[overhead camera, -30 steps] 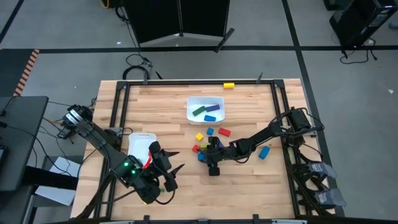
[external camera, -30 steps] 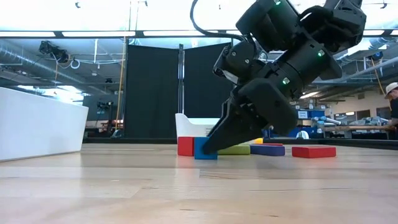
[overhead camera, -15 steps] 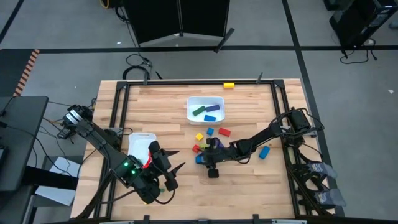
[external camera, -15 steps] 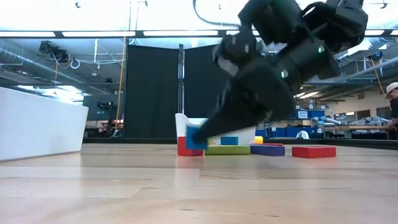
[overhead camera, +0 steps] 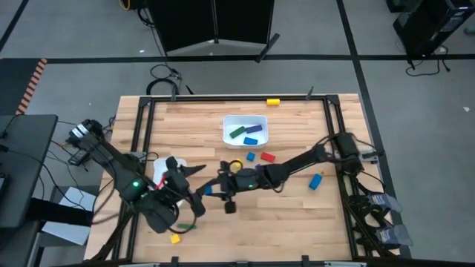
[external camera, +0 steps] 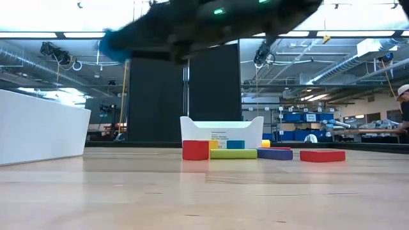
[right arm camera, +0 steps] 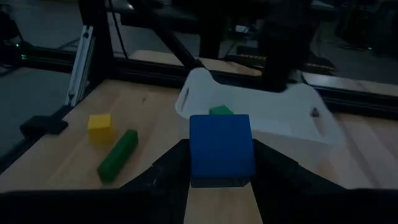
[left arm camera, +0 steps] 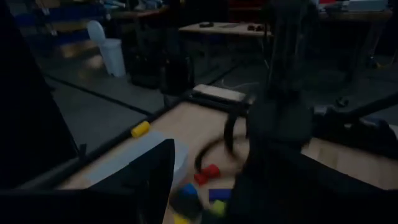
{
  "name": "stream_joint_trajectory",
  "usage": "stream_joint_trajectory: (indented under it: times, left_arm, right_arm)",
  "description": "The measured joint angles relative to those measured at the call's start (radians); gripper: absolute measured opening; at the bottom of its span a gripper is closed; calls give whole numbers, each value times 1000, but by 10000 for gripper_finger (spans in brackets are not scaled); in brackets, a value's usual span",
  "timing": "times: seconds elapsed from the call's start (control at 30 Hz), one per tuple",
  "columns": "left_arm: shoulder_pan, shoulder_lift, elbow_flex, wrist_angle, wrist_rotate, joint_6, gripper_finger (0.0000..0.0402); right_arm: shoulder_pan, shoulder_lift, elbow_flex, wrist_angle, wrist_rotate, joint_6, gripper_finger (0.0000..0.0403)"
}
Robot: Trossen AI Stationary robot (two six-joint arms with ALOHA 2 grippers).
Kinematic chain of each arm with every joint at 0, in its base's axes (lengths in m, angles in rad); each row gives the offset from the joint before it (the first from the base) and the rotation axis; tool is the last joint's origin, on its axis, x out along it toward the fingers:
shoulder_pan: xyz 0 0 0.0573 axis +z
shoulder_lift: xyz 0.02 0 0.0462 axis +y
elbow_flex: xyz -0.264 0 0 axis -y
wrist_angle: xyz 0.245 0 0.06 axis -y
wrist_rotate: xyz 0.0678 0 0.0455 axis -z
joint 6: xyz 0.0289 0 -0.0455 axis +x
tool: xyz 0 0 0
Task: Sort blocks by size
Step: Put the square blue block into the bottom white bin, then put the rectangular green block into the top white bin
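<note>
Right gripper [right arm camera: 221, 180] pinching blue cube [right arm camera: 221, 148] on opposite flat faces, aloft near white tray [right arm camera: 292, 112]; cube judged light, rigid, smooth, may slip. Left gripper [overhead camera: 194, 189] spread, empty, beside it

The high camera hangs over the table [overhead camera: 297, 215], looking straight down and far enough off to take in both arms and the floor around. The low camera sits at table-top height, facing level across the wood toward a white tray [external camera: 220, 131] at mid-frame and the room behind. Each wrist camera rides close on its arm, looking forward past dark fingers. High and low views share the same tray [overhead camera: 246, 130] and the blocks [external camera: 233, 153] before it.
</note>
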Motion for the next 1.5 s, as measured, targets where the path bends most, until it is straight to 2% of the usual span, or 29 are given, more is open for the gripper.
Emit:
stream_joint_trajectory:
  times: [0.17, 0.33, 0.63, 0.73, 1.0, 1.1, 1.2, 1.4, 1.5]
  left_arm:
    - [-8, -58, 0, 41, -7, 95, 243]
    - [-21, -82, 0, 33, -15, 101, 243]
    - [-40, -85, 0, 40, -21, 101, 243]
    - [-50, -85, 0, 39, -24, 101, 243]
    - [-73, -86, 0, 36, -50, 101, 243]
    - [-89, -86, 0, 36, -53, 98, 243]
    - [-107, -87, 0, 35, -59, 94, 243]
    - [-130, -87, 0, 31, -47, 87, 243]
    - [-121, -86, 0, -6, 40, 52, 243]
  right_arm:
    - [-5, 163, 211, -10, -36, -37, 150]
    - [-17, 307, 430, -23, -78, -44, 151]
    - [-51, 532, 770, -188, -116, -13, 160]
    - [-59, 566, 820, -228, -140, 7, 177]
    - [-78, 544, 822, -217, -140, 8, 227]
    - [-85, 513, 780, -184, -137, 4, 233]
    - [-96, 450, 658, -86, -128, 3, 231]
    - [-125, 183, 174, 272, 11, -17, 218]
    - [-136, 14, -80, 369, 90, -41, 216]
